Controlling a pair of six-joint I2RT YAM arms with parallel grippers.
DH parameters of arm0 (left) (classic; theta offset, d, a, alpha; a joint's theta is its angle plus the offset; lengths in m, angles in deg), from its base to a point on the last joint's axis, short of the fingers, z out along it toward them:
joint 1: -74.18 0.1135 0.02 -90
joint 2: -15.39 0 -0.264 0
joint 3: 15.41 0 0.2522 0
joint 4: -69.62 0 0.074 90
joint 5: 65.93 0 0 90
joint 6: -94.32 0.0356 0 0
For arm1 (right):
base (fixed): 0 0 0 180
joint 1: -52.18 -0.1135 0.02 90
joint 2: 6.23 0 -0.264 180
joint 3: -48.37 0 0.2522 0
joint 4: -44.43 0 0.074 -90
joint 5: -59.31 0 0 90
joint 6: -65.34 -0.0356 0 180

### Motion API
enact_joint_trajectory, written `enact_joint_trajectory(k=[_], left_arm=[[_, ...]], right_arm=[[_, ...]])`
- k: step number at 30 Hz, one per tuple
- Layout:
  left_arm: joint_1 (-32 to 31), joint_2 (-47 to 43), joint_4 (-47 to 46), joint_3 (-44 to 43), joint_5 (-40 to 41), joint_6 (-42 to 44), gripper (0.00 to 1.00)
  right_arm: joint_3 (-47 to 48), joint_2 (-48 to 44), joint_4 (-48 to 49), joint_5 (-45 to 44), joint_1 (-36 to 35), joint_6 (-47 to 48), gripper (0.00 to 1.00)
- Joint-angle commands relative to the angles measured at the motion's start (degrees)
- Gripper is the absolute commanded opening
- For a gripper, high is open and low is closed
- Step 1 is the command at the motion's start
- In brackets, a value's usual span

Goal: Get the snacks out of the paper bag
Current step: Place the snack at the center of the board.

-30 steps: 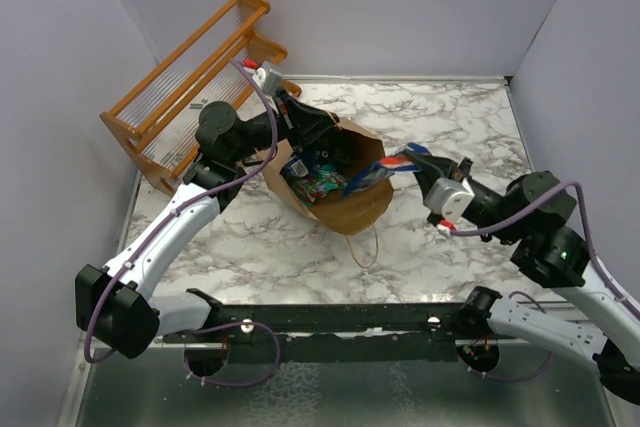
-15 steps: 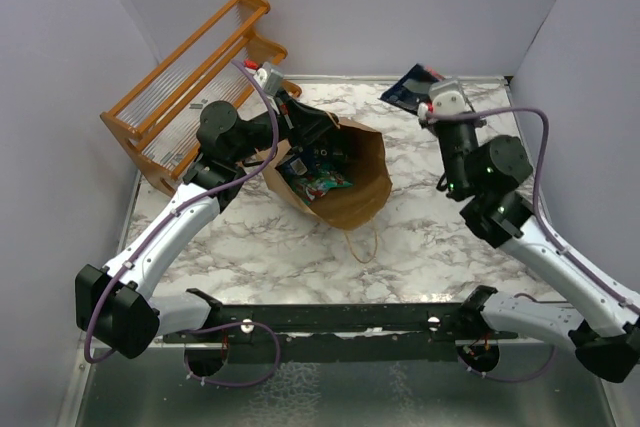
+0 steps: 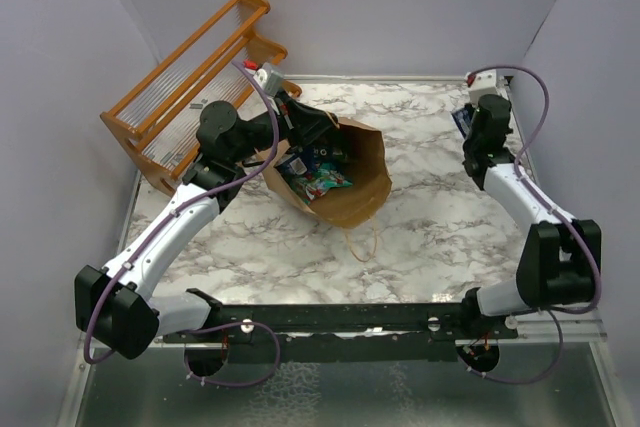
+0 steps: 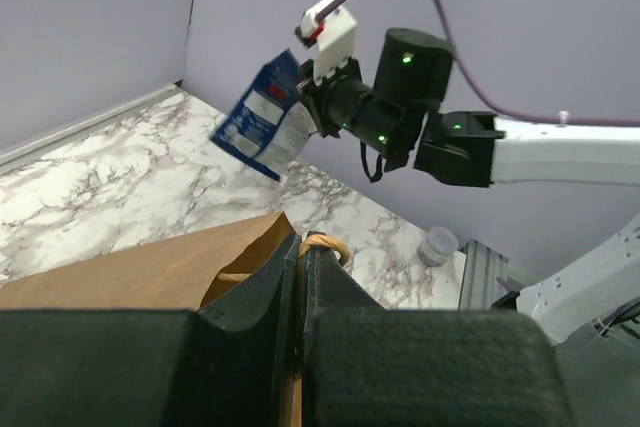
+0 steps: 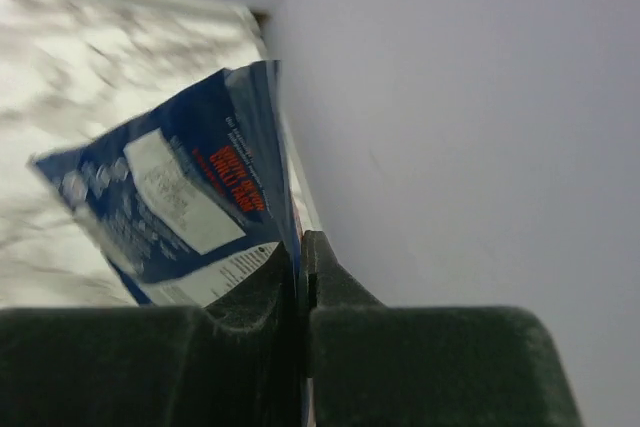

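By right wall (image 3: 590, 47) now, seemingly aloft: packet (image 4: 265, 119)

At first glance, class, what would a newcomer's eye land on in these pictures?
The right pincer grips a blue packet aloft near the far right corner. Mid-table, the left pincer pinches the handle of the brown bag, with more snacks showing inside. An orange rack stands at far left.
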Motion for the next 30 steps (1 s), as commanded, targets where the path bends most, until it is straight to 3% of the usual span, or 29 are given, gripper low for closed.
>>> enact_joint_trajectory(k=[1, 9, 13, 16, 18, 21, 24, 30], left_arm=[[-0.4, -1.8, -1.3, -0.1, 0.5, 0.1, 0.00], [-2.5, -1.8, 0.6, -0.6, 1.7, 2.0, 0.00], [-2.8, -2.3, 0.4, -0.5, 1.6, 1.7, 0.00], [-2.8, -2.6, 0.6, -0.5, 2.1, 2.1, 0.00], [-2.7, -2.5, 1.0, -0.6, 2.2, 2.4, 0.00], [-2.7, -2.4, 1.3, -0.7, 2.3, 2.6, 0.00], [-2.7, -2.3, 1.5, -0.8, 2.4, 2.8, 0.00], [-2.8, -2.1, 1.9, -1.0, 2.5, 2.9, 0.00]], right_arm=[[-2.0, 3.9, 7.6, -2.7, 8.9, -1.1, 0.01], [-5.4, 9.3, 13.4, -4.9, 13.4, 4.4, 0.01], [-2.2, 16.4, 3.0, -0.5, 12.5, -1.3, 0.01], [2.4, 24.1, -5.7, -2.6, 8.6, -3.2, 0.01], [2.2, 26.7, -4.6, -4.8, 4.1, -1.3, 0.01], [2.5, 26.9, -6.5, -0.6, -0.5, -4.7, 0.01], [6.3, 27.9, -12.7, 7.9, -0.8, -11.7, 0.01], [9.9, 32.2, -16.0, 10.6, -0.7, -14.9, 0.01]])
